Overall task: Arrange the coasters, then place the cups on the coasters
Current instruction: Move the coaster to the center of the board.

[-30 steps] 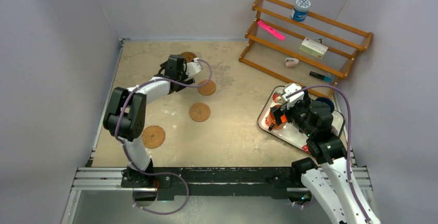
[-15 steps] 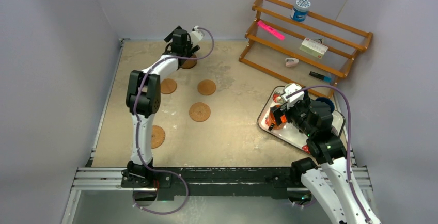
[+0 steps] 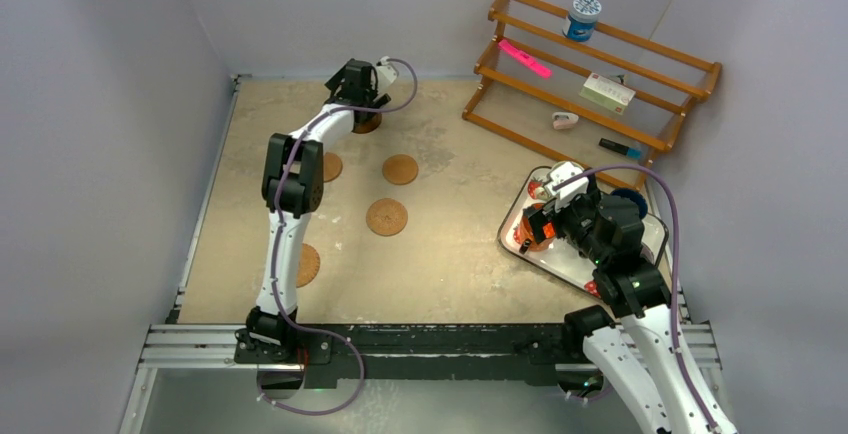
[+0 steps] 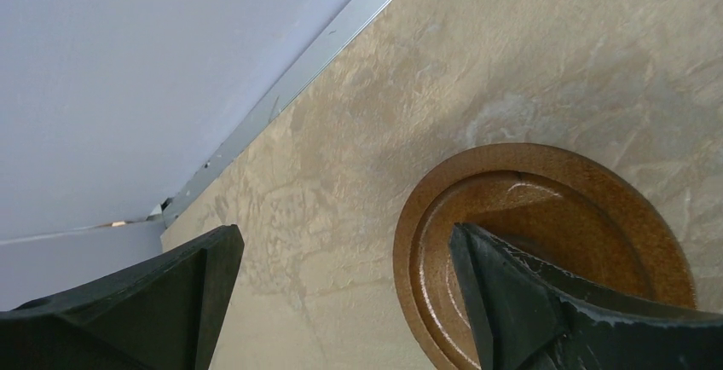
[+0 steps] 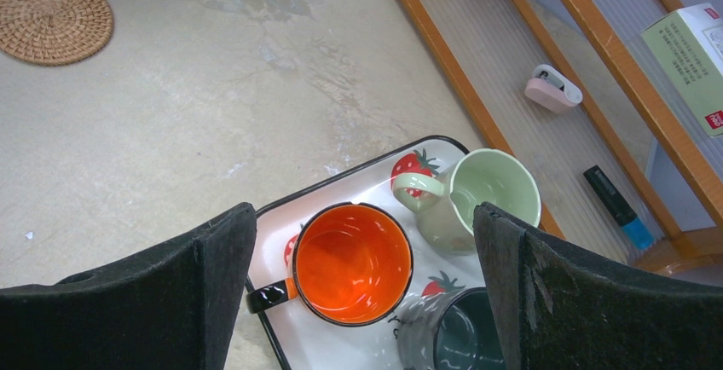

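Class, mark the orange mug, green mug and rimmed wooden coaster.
orange mug (image 5: pixel 352 261), right wrist view, inside bottom.
green mug (image 5: pixel 494 187), right wrist view, pale interior.
rimmed wooden coaster (image 4: pixel 546 158), left wrist view, raised rim.

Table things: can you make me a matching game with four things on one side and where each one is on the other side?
Things
1. orange cup
2. tub
3. rimmed coaster
4. woven coaster

Places
A. on the top step of the rack
B. by the back wall, under the open left gripper
C. on the strawberry tray
D. flat on the bare table, with nothing on it

Pairs: 1-C, 2-A, 3-B, 4-D
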Action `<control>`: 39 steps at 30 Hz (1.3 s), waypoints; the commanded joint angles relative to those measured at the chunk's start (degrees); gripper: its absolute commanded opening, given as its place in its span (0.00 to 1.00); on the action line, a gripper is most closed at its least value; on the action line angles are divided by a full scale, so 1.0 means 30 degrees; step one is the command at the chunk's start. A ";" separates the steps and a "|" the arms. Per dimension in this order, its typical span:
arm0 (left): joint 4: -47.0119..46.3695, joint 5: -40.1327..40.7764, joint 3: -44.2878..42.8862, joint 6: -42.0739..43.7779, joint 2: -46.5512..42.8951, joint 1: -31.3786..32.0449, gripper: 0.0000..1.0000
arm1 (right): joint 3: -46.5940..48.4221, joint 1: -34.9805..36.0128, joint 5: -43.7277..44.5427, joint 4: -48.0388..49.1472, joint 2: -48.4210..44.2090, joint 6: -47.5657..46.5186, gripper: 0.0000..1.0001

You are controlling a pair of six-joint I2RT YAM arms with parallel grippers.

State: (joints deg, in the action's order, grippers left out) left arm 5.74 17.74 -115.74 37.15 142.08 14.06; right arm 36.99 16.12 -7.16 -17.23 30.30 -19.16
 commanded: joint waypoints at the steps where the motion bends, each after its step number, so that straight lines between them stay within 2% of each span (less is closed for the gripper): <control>1: 0.0964 0.1257 -0.0385 -0.0268 0.0421 -0.0210 1.00 | -0.0022 0.0076 -0.0133 0.0471 0.0002 -0.0228 0.99; 10: 0.0860 -0.0604 0.1494 -0.0967 -0.1242 -0.0470 1.00 | -0.0023 0.0077 -0.0176 0.0471 0.0033 -0.0244 0.99; 18: 0.1609 -0.1860 0.1568 -0.1450 -0.1714 -0.0235 1.00 | -0.0040 0.0076 -0.0221 0.0413 -0.0199 -0.0203 0.99; 27: 0.1034 0.1119 0.1269 -0.0987 -0.0852 -0.0448 1.00 | -0.0047 0.0082 -0.0251 0.0413 -0.0141 -0.0212 0.99; 39: 0.0999 0.2688 0.0524 -0.0482 -0.0133 -0.1163 1.00 | -0.0038 0.0084 -0.0250 0.0413 -0.0143 -0.0203 0.99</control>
State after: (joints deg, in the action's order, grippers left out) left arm 8.14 21.91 -111.90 34.59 139.61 12.27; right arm 36.99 16.12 -7.18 -17.23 30.22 -19.18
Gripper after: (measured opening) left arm 0.998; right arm 0.987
